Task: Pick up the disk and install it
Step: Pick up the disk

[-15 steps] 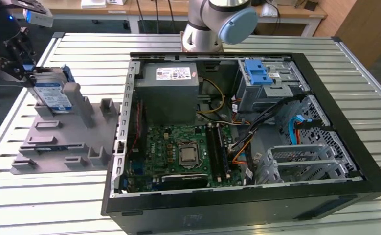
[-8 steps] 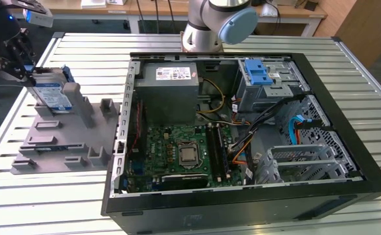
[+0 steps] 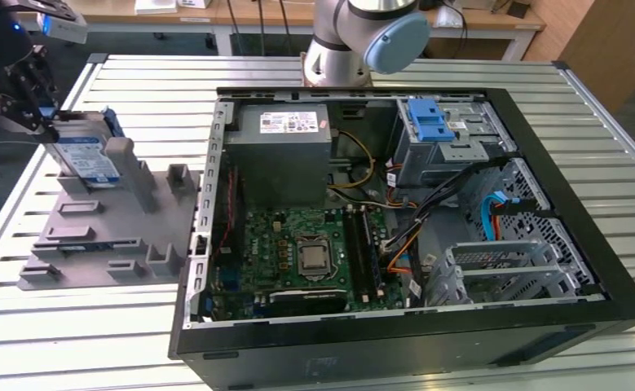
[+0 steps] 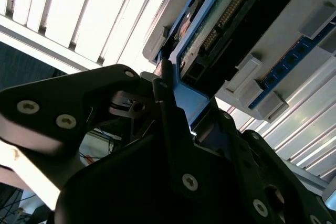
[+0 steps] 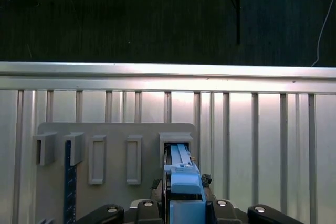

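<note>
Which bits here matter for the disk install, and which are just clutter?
Job: disk, tool gripping it, grey holder under it, drive bay (likely target).
Lying about: power supply, motherboard, cables.

The grey holder point(image 3: 94, 236) under the gripper point(image 3: 33, 104) hemmed in the clamped disk point(image 3: 86, 159). A raised post point(image 3: 121, 156) stood just beside the disk, on the side away from the tool, with lower blocks point(image 3: 178, 181) beyond. Farther from the gripper, toward the exterior view's right, the computer case wall point(image 3: 215, 171) rose as a barrier. Past it, the power-supply box point(image 3: 284, 134) and loose cables point(image 3: 453, 199) crowded the drive bay point(image 3: 453, 147), which was topped by a blue latch point(image 3: 430, 122). In the first wrist view, bare table slats point(image 5: 252, 129) lay open beside the holder.
</note>
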`<state>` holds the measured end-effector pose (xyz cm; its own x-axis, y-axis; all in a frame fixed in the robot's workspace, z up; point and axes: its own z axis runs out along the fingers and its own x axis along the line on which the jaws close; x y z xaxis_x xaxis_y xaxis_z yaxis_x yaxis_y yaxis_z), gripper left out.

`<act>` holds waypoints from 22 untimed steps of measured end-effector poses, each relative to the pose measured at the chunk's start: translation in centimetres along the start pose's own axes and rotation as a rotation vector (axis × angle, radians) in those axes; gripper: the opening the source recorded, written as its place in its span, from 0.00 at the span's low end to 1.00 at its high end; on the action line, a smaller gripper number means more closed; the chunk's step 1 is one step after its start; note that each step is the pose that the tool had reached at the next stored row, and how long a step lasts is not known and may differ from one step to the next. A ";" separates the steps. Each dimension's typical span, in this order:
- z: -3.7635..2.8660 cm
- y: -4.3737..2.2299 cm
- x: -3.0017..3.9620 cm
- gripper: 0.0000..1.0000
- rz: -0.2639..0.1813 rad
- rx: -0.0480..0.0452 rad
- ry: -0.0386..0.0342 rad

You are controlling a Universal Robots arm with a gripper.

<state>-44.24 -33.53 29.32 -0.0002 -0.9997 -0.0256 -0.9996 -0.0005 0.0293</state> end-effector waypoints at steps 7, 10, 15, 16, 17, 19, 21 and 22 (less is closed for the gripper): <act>0.15 0.00 0.00 0.38 0.000 -0.0004 0.0010; 0.19 0.00 0.00 0.44 0.000 -0.0001 0.0008; 0.22 0.00 0.00 0.44 0.000 0.0000 0.0009; 0.22 0.00 0.01 0.42 0.000 -0.0001 0.0009; 0.23 0.00 0.01 0.42 0.000 -0.0002 0.0010; 0.24 0.00 0.01 0.36 0.000 -0.0001 0.0009; 0.25 -0.01 0.01 0.36 0.000 -0.0001 0.0009; 0.25 0.00 0.01 0.36 0.000 -0.0002 0.0009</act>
<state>-44.24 -33.53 29.06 -0.0002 -0.9997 -0.0247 -0.9996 -0.0005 0.0294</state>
